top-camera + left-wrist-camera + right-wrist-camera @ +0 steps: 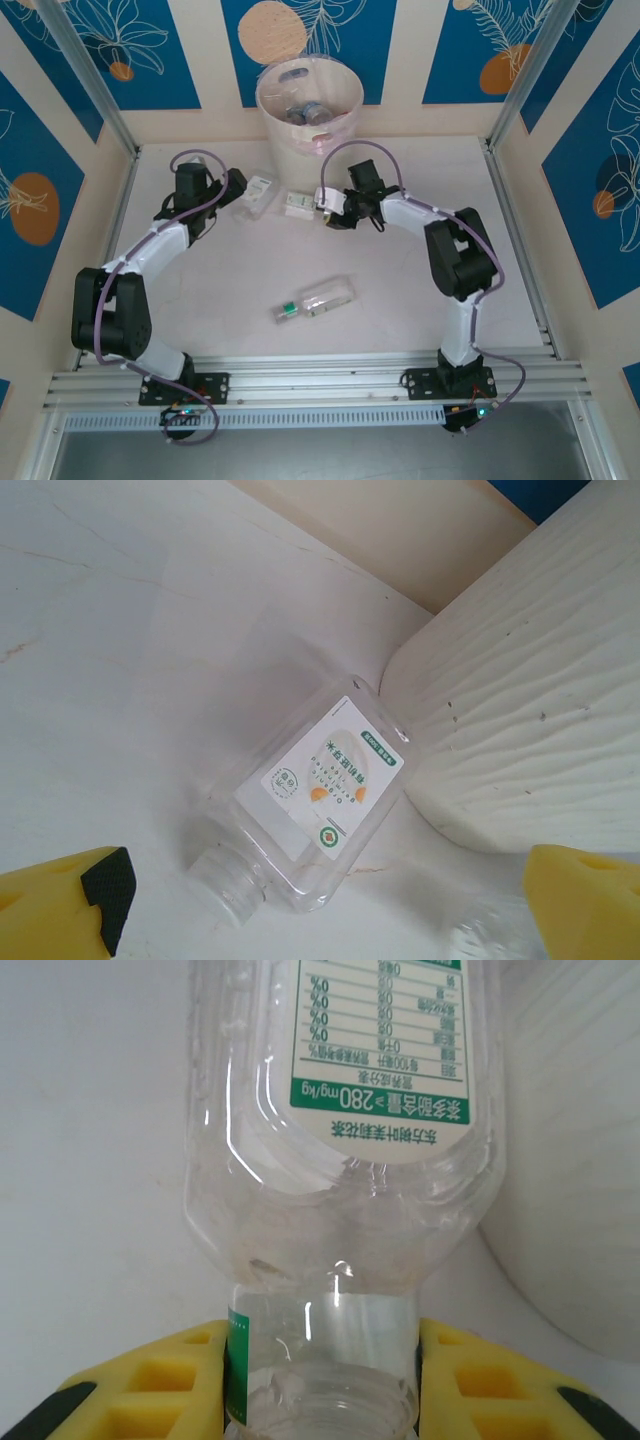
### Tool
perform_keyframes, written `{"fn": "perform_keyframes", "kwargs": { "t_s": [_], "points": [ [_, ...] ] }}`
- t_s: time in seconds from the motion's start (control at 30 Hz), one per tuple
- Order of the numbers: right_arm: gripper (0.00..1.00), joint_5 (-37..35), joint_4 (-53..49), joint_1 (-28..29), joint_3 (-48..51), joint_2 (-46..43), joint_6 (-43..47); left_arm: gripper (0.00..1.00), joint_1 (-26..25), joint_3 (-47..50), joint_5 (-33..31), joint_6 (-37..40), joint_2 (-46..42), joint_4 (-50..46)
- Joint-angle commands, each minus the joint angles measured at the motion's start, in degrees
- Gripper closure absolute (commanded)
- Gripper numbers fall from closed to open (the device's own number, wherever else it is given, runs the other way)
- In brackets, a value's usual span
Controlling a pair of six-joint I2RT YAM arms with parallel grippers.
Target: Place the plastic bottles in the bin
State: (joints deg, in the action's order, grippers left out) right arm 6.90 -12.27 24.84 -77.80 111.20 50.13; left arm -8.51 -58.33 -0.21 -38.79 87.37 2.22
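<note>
Near the bin (308, 105), the right gripper (320, 1385) pinched a bottle (340, 1160) labelled "280 mg/kg"; the left gripper (320, 910) stood spread above the white table (100, 630).

The bottle (340, 1160) is cropped at 12 and 6 o'clock in the right wrist view; bottles (305, 112) in the bin (330, 135) are indistinct.

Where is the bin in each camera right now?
Top external: the bin stands top centre, at the table's far edge.
Left wrist: its white wall is on the right, beside a lying bottle.
Right wrist: its wall is at the right edge, behind the held bottle in the right gripper.
Shared landmark: the white table.
</note>
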Motion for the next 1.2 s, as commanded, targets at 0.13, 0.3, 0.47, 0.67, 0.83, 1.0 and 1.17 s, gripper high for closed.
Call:
{"fn": "perform_keyframes", "kwargs": {
  "t_s": [0.13, 0.3, 0.47, 0.67, 0.83, 1.0, 1.17],
  "points": [
    [1.0, 8.88, -1.38, 1.37, 3.15, -14.0, -7.16, 0.0, 1.04, -1.53, 3.63, -2.27, 0.73, 3.14],
    [1.0, 12.59, 0.38, 1.96, 4.67, -20.4, -10.94, 0.0, 1.02, -8.47, 2.93, -5.68, 7.57, 2.92],
    [1.0, 17.04, 6.32, 1.75, 4.06, -24.78, -17.47, 0.0, 0.57, -18.24, 3.83, -9.19, 16.21, 2.98],
    [1.0, 14.9, 9.54, 0.34, -1.56, -24.19, -26.33, 0.0, -0.62, -29.56, 2.31, -8.82, 24.24, 1.17],
    [1.0, 4.11, 4.17, -1.44, -13.22, -17.79, -36.23, 0.0, -0.55, -36.38, -3.1, -6.86, 27.84, -4.02],
    [0.94, 2.14, -2.9, -3.31, -26.88, -9.62, -40.33, 0.0, -0.69, -39.12, -0.48, -5.81, 30.08, -5.28],
    [0.88, -6.36, -10.05, -3.86, -42.96, 1.31, -41.5, 0.0, -0.7, -40.55, -1.5, -2.13, 30.32, -9.4]
  ]
}}
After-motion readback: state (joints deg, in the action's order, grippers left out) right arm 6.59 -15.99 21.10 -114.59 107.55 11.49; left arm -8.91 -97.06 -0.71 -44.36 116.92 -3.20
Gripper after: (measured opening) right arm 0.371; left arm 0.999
